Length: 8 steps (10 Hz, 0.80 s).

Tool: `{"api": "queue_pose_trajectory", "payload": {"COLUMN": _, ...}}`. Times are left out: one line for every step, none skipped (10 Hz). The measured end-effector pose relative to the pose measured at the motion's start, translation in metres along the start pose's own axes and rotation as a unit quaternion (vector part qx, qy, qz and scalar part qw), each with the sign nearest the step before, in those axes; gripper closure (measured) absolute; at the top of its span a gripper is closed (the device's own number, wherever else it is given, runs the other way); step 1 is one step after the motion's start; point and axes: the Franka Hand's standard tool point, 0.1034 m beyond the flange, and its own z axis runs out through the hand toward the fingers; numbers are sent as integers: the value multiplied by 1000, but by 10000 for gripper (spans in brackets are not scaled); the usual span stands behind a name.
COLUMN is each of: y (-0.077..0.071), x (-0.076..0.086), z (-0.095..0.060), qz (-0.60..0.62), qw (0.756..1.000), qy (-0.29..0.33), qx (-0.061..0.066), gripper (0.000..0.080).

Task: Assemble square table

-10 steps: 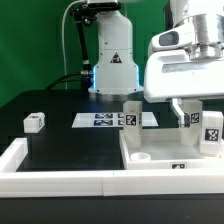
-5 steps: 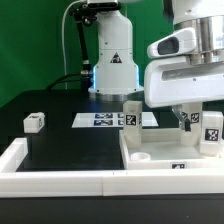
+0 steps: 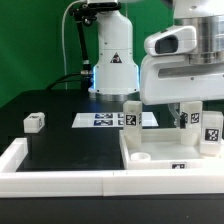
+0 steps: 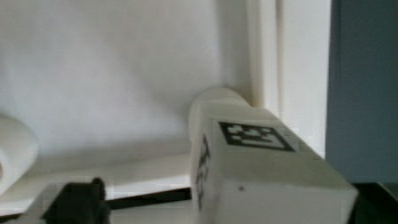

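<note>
The square table's white tabletop [image 3: 165, 160] lies at the exterior view's lower right, and in the wrist view its surface [image 4: 125, 90] shows behind a tagged leg. Tagged white legs stand on it: one near its back corner [image 3: 131, 115], one at the right edge [image 3: 211, 132], and a third [image 3: 194, 119] under my hand. My gripper [image 3: 190, 113] hangs open over that third leg. In the wrist view this leg [image 4: 258, 155] sits between the dark fingertips [image 4: 80, 200], apart from them. Another leg [image 3: 35, 122] lies loose on the black surface at the left.
The marker board [image 3: 100, 120] lies flat in front of the robot base [image 3: 112, 60]. A long white rim [image 3: 60, 168] borders the black surface along the front and left. A green wall stands behind.
My hand dipped slightly and has come back up a little over the same leg. The jaws stayed open and no part moved.
</note>
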Motion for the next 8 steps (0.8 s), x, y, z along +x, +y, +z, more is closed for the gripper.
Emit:
{"api": "queue_pose_trajectory", "payload": {"y": -2, "x": 0, "z": 0, "qz": 3, "qw": 1000, "qy": 0, "qx": -1, "gripper": 276}}
{"api": "queue_pose_trajectory", "payload": {"y": -1, "x": 0, "z": 1, "qz": 3, "qw": 1000, "qy": 0, "qx": -1, "gripper": 416}}
{"api": "queue_pose_trajectory", "payload": {"y": -1, "x": 0, "z": 1, "qz": 4, "qw": 1000, "qy": 2, "qx": -1, "gripper": 510}}
{"api": "queue_pose_trajectory", "payload": {"y": -1, "x": 1, "z": 1, "qz": 3, "qw": 1000, "qy": 3, "qx": -1, "gripper": 510}}
{"api": "queue_pose_trajectory", "payload": {"y": -1, "x": 1, "z": 1, "qz": 9, "qw": 1000, "qy": 4, "qx": -1, "gripper": 509}}
{"api": "queue_pose_trajectory", "payload": {"y": -1, "x": 1, "z": 1, "qz": 20, "qw": 1000, "qy": 4, "qx": -1, "gripper": 509}}
{"api": "queue_pose_trajectory", "payload": {"y": -1, "x": 1, "z": 1, "qz": 20, "qw": 1000, "qy": 4, "qx": -1, "gripper": 509}}
{"api": "queue_pose_trajectory", "payload": {"y": 0, "x": 1, "z": 1, "qz": 34, "qw": 999, "qy": 4, "qx": 0, "gripper": 509}}
